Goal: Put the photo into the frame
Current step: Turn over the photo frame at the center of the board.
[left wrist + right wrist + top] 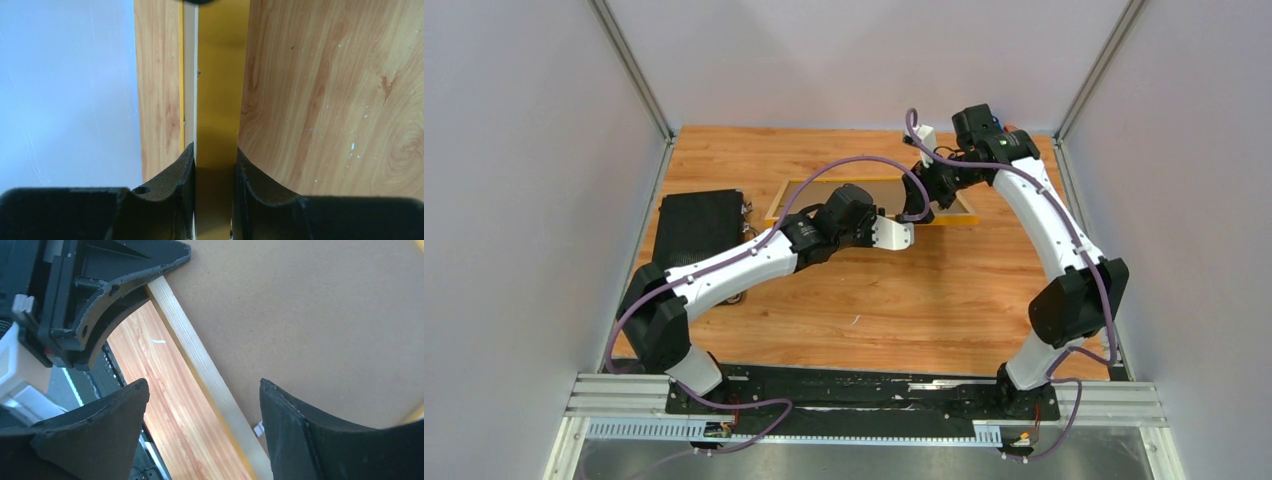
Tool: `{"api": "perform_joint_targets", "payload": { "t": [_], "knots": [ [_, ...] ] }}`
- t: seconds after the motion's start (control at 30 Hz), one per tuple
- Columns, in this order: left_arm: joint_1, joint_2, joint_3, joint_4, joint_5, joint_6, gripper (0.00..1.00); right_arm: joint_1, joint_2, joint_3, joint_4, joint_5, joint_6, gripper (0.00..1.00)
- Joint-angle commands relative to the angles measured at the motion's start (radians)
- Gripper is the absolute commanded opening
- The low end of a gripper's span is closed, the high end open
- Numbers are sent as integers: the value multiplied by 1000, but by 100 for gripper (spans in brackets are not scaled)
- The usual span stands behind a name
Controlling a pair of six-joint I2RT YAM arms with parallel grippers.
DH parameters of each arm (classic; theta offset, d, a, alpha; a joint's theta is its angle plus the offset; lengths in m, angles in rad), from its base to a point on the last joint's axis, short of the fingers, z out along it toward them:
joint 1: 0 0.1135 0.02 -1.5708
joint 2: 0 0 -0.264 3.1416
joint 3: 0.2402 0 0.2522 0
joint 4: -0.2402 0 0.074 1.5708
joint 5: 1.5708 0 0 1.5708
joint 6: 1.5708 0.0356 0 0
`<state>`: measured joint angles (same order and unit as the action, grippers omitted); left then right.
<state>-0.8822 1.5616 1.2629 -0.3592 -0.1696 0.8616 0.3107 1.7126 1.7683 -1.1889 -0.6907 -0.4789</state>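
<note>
Your left gripper (214,165) pinches the thin tan wooden rectangular frame (200,360) holding a plain brown board (310,315); your right gripper (203,385) hangs spread over it.

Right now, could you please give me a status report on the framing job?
Left gripper clamped on frame rail. Right gripper open over brown backing board. Photo not visible. Nothing blocking.
</note>
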Motion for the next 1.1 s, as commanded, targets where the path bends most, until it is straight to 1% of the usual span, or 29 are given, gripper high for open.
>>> {"api": "perform_joint_targets", "payload": {
  "t": [0.0,0.1,0.2,0.3,0.33,0.47,0.77,0.93,1.07],
  "knots": [
    [3,-48,78,-52,-46,-116,0,-10,-116,-26,140,78,110,81],
    [3,-65,97,-74,-46,-142,0,-32,-161,-51,193,124,171,84],
    [3,-75,128,-93,-55,-164,0,-62,-214,-82,264,144,226,90],
    [5,-71,179,-127,-78,-206,0,-102,-297,-146,368,156,274,99],
    [4,-68,209,-150,-79,-215,0,-112,-335,-177,402,165,285,100],
    [4,-48,314,-229,-55,-294,0,-140,-416,-230,469,196,304,100],
    [3,56,588,-433,-17,-470,0,-175,-494,-264,478,211,351,100],
    [6,95,665,-488,-10,-555,0,-187,-524,-286,479,211,370,100],
    [28,128,757,-537,13,-628,0,-196,-531,-288,479,210,383,100]
  ]
}}
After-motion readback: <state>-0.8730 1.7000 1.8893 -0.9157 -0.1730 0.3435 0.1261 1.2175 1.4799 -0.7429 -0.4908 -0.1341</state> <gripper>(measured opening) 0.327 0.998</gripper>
